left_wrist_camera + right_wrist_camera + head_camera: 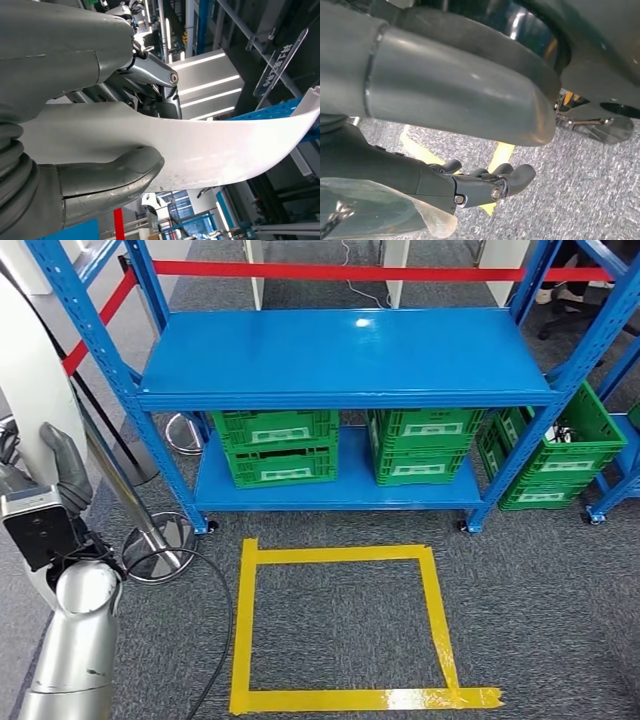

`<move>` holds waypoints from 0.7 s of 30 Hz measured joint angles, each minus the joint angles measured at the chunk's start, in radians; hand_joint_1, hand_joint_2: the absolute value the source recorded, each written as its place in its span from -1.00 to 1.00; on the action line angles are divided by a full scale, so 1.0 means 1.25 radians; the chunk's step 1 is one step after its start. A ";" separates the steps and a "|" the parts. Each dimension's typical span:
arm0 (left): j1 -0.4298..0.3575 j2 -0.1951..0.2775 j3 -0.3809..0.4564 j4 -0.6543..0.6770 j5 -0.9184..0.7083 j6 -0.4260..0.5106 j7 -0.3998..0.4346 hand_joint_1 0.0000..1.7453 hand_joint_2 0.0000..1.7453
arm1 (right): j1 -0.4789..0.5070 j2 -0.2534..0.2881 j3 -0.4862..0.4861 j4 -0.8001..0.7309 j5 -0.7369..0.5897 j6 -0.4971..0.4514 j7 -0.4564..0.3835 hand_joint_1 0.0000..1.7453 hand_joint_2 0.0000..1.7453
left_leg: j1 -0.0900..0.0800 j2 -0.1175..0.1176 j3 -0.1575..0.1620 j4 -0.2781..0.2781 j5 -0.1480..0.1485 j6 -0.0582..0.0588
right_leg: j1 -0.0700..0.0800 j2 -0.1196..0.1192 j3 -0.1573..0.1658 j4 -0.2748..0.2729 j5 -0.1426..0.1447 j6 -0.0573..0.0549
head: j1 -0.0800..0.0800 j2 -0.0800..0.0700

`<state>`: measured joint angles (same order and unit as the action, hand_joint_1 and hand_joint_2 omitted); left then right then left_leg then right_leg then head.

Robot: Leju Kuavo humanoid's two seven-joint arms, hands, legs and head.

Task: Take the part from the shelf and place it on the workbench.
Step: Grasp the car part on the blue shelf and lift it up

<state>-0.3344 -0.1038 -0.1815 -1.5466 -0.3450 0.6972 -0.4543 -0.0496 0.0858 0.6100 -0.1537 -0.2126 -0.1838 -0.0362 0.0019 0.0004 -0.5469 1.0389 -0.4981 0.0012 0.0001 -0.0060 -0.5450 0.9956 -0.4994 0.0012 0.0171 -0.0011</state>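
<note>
Left wrist view has the left hand (113, 125) clamped, thumb and fingers, on the part (226, 145), a long white curved glossy panel. Head view puts it around 9 o'clock, beside the blue shelf (347, 355). Right hand (478, 185) looks open, holding nothing, I think.

A shelf (343, 355) stood ahead of the robot, with two stacks of crates (276, 446) (423, 444) side by side on its lower level under the top board. More stacked crates (558, 452) sat beside the shelf's right post, and a taped square (343, 628) lay on the floor before the shelf
</note>
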 joint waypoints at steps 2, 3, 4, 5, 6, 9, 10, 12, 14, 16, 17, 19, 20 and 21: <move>0.000 0.000 0.001 0.000 0.000 0.000 -0.001 1.00 1.00 | 0.000 0.000 0.000 0.000 0.000 0.001 -0.001 -1.00 -1.00 | -0.003 0.000 0.004 -0.019 -0.001 0.006 | 0.001 0.000 -0.006 0.001 0.005 0.008 | 0.000 0.000; 0.000 0.001 0.001 0.000 0.000 0.000 -0.001 1.00 1.00 | 0.000 0.000 0.000 0.000 0.000 0.001 -0.002 -1.00 -1.00 | -0.001 0.000 0.002 -0.024 0.001 0.011 | 0.001 0.000 -0.008 0.001 0.005 0.012 | 0.000 0.000; 0.000 0.001 0.001 0.000 0.000 0.000 -0.001 1.00 1.00 | 0.000 0.000 0.000 0.000 -0.001 0.002 -0.003 -1.00 -1.00 | 0.000 0.000 0.002 -0.028 0.004 0.016 | 0.001 0.001 -0.012 0.004 0.001 0.016 | 0.001 0.000; -0.001 0.001 0.002 0.000 0.000 0.000 -0.001 1.00 1.00 | 0.000 0.000 -0.001 0.000 -0.003 0.004 -0.005 -1.00 -1.00 | 0.003 0.001 0.001 -0.031 0.007 0.021 | 0.001 0.001 -0.021 0.018 -0.010 0.020 | 0.002 0.000; -0.001 0.000 0.002 -0.001 0.000 0.000 -0.002 1.00 1.00 | 0.000 -0.001 -0.002 0.000 -0.006 0.007 -0.007 -1.00 -1.00 | 0.005 0.000 0.000 -0.035 0.011 0.026 | 0.000 0.002 -0.036 0.049 -0.031 0.024 | 0.003 0.000; 0.000 0.001 0.004 -0.001 -0.001 0.000 -0.006 1.00 1.00 | 0.001 -0.001 -0.008 0.000 -0.015 0.016 -0.016 -1.00 -1.00 | 0.006 -0.005 -0.007 -0.034 0.016 0.030 | -0.005 0.003 -0.104 0.203 -0.099 0.034 | 0.005 0.000; 0.001 0.001 0.004 -0.001 -0.002 0.000 -0.008 1.00 1.00 | 0.002 -0.001 -0.010 0.000 -0.017 0.018 -0.018 -1.00 -1.00 | 0.006 -0.009 -0.008 -0.034 0.016 0.030 | -0.006 0.003 -0.114 0.227 -0.101 0.036 | 0.005 0.000; 0.002 0.002 0.005 -0.001 -0.004 0.001 -0.010 1.00 1.00 | 0.002 -0.001 -0.014 0.000 -0.018 0.022 -0.020 -1.00 -1.00 | 0.006 -0.021 -0.008 -0.033 0.017 0.028 | -0.009 0.006 -0.089 0.181 -0.060 0.037 | 0.005 0.000; 0.001 0.001 0.006 -0.001 -0.007 0.001 -0.012 1.00 1.00 | 0.003 -0.001 -0.017 0.000 -0.019 0.026 -0.016 -1.00 -1.00 | 0.006 -0.037 -0.010 -0.029 0.018 0.025 | -0.013 0.034 -0.033 0.070 -0.012 0.034 | 0.005 0.000; 0.000 0.000 0.007 -0.001 -0.009 0.001 -0.013 1.00 1.00 | 0.004 -0.001 -0.019 0.001 -0.018 0.030 -0.012 -1.00 -1.00 | 0.007 -0.052 -0.020 -0.024 0.021 0.016 | -0.016 0.062 -0.001 0.009 -0.001 0.030 | 0.005 0.000; 0.000 -0.001 0.008 -0.001 -0.010 0.001 -0.013 1.00 1.00 | 0.004 -0.001 -0.020 0.001 -0.018 0.032 -0.010 -1.00 -1.00 | 0.008 -0.060 -0.026 -0.023 0.024 0.011 | -0.016 0.065 0.002 0.005 -0.004 0.028 | 0.005 0.000; 0.002 -0.001 0.011 -0.001 -0.011 0.001 -0.014 1.00 1.00 | 0.004 -0.001 -0.020 0.001 -0.017 0.035 -0.007 -1.00 -1.00 | 0.010 -0.067 -0.033 -0.021 0.026 0.001 | -0.016 0.049 0.001 0.001 -0.005 0.022 | 0.006 0.000; 0.002 0.000 0.013 -0.001 -0.011 0.001 -0.014 1.00 1.00 | 0.004 -0.001 -0.020 0.001 -0.017 0.037 -0.006 -1.00 -1.00 | 0.009 -0.058 -0.039 -0.011 0.018 -0.004 | -0.017 0.040 0.002 -0.001 -0.004 0.018 | 0.005 0.000; 0.001 0.000 0.014 -0.001 -0.011 0.001 -0.014 1.00 1.00 | 0.005 -0.001 -0.020 0.001 -0.017 0.038 -0.006 -1.00 -1.00 | 0.008 -0.045 -0.050 0.016 0.000 -0.007 | -0.017 0.030 0.003 -0.003 -0.003 0.013 | 0.002 0.000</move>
<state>-0.3332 -0.1040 -0.1640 -1.5484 -0.3589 0.6991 -0.4714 -0.0435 0.0847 0.5851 -0.1529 -0.2338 -0.1363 -0.0439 0.0121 -0.0554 -0.6097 1.0586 -0.4977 -0.0080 -0.0216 0.0320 -0.5410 0.9917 -0.5026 0.0173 0.0201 -0.0011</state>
